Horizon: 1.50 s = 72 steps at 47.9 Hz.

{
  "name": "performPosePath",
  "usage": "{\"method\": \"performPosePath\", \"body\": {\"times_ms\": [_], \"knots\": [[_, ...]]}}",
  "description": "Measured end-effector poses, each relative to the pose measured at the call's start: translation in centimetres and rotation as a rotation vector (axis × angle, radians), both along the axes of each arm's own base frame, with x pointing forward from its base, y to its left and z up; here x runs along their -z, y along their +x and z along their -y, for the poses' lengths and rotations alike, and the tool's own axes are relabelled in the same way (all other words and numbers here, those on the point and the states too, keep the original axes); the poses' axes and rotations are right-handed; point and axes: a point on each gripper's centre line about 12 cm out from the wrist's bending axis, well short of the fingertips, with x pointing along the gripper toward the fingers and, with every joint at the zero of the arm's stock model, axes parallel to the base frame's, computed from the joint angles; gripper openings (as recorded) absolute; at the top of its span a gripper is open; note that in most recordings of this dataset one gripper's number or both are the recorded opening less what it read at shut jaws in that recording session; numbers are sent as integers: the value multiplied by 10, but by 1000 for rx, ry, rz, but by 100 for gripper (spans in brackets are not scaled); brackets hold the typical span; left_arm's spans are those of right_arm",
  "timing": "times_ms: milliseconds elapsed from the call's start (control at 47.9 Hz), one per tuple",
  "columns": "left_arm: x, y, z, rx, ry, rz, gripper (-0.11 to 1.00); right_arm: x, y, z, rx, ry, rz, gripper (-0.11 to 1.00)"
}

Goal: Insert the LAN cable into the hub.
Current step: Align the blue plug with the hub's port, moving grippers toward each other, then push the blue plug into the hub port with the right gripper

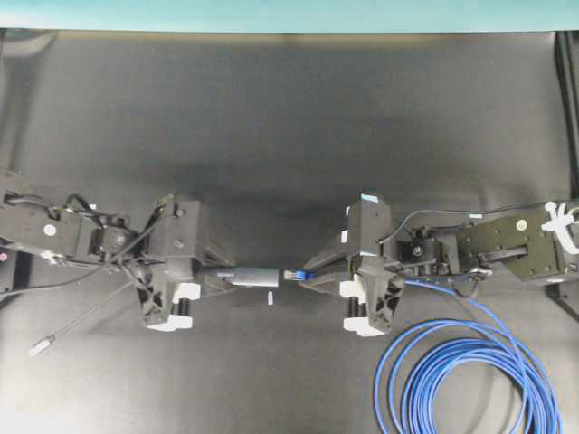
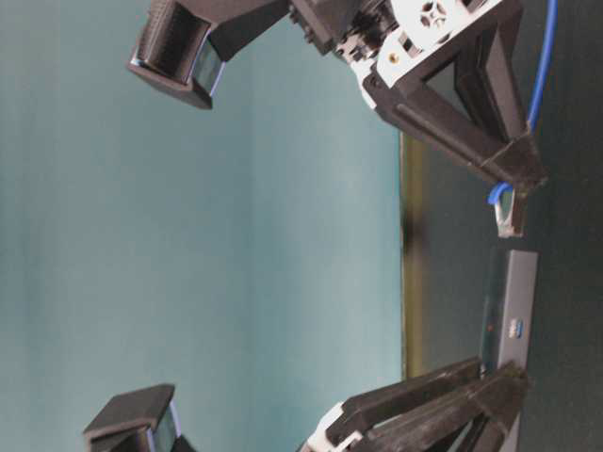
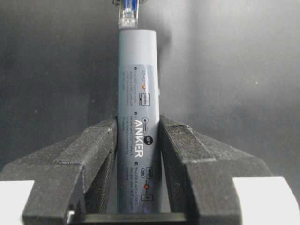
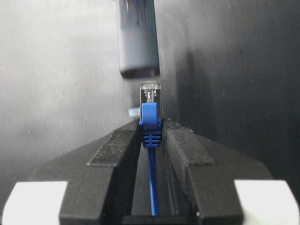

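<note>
One narrow gap separates plug (image 4: 150, 96) from hub (image 4: 137, 40).

Both arms are black, built of angular blocks with matte surfaces. The left hand (image 1: 210, 278) and the right hand (image 1: 318, 276) each have two long black fingers (image 3: 89, 159) that widen to the base like a wedge; the inner sides carry a rough dark grip strip. Behind the fingers sit white plastic blocks (image 1: 184, 303), seen also as white corners in the wrist views. Thin black cables (image 1: 90, 217) loop over the left arm. On the right arm there is a white bracket (image 1: 561, 221), small white labels and a pale blue tape mark (image 1: 368, 196) on top.
</note>
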Motion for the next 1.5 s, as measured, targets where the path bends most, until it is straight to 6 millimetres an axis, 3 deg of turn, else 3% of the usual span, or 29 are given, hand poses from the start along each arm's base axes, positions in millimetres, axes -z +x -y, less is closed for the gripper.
{"method": "performPosePath", "body": {"times_ms": [981, 1502], "knots": [[3, 6, -1, -4, 2, -6, 28, 5, 6, -3, -17, -15, -38, 13], [4, 20, -1, 15, 42, -61, 28, 9, 10, -5, -31, -30, -75, 13]]}}
